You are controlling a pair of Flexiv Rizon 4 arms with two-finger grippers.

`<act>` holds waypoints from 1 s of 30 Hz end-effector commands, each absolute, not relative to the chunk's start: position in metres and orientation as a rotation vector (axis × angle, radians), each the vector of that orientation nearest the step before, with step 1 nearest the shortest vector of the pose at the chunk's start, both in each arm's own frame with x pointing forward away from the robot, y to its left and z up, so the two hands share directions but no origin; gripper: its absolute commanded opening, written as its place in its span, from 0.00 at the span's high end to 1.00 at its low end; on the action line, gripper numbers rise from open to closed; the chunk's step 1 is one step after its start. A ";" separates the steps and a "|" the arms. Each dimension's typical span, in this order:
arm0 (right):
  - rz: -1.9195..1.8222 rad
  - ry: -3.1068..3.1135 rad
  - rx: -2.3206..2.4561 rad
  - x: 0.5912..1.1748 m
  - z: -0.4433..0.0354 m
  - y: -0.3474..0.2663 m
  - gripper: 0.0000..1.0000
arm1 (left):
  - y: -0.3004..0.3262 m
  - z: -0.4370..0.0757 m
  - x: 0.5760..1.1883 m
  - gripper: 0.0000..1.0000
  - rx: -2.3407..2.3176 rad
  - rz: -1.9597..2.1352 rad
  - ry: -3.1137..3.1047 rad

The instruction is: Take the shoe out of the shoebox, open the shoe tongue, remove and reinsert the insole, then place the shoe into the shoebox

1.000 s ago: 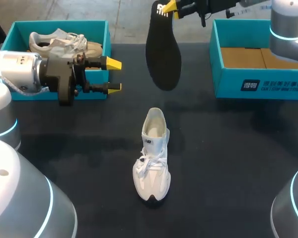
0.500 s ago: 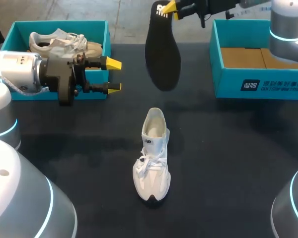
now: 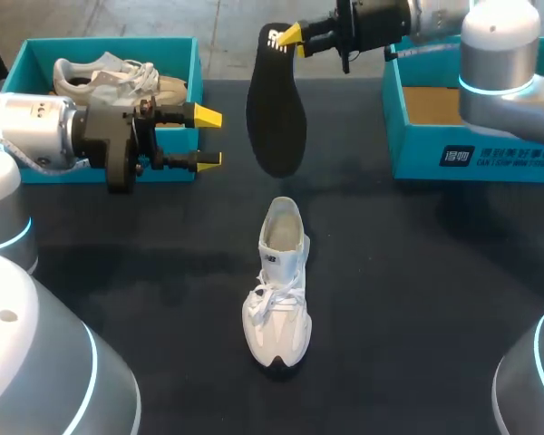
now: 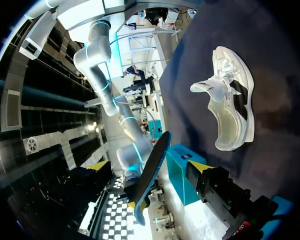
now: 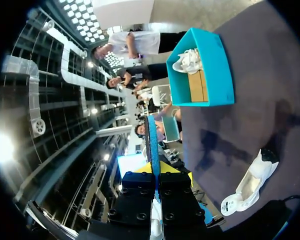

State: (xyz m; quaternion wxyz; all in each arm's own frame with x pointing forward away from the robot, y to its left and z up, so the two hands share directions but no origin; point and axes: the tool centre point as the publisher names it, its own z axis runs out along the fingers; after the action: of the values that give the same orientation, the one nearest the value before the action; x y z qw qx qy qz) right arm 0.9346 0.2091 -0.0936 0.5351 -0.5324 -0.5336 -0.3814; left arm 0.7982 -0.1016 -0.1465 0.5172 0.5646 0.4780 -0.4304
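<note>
insole heel partly hidden in right tool, shoe upright nearby

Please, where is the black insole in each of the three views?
Head view: black insole hangs from the right hand, beyond the white shoe.
Left wrist view: insole edge-on, past the shoe.
Right wrist view: insole edge-on, held in the right hand.
Shared landmark: the white shoe.
</note>
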 end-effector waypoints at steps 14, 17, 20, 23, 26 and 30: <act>-0.891 -1.260 -1.264 0.936 -0.095 0.210 1.00 | -0.103 -0.147 0.798 0.00 1.353 -1.029 1.147; -0.891 -1.260 -1.264 0.936 -0.095 0.210 1.00 | -0.104 -0.150 0.798 0.00 1.341 -1.072 1.135; -0.891 -1.260 -1.264 0.936 -0.095 0.210 1.00 | -0.104 -0.154 0.799 0.00 1.309 -1.131 1.119; -0.891 -1.260 -1.264 0.936 -0.095 0.210 1.00 | -0.105 -0.154 0.802 0.00 1.305 -1.165 1.071; -0.891 -1.260 -1.264 0.936 -0.095 0.210 1.00 | -0.110 -0.156 0.808 0.00 1.281 -1.178 1.031; -0.891 -1.260 -1.264 0.936 -0.095 0.210 1.00 | -0.115 -0.154 0.812 0.00 1.284 -1.141 0.982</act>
State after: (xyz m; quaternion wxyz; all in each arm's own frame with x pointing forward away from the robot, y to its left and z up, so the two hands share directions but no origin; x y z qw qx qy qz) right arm 0.9363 0.2090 -0.0953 0.5434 -0.5317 -0.5302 -0.3753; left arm 0.8046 -0.1071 -0.1499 0.5426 0.5426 0.4270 -0.4784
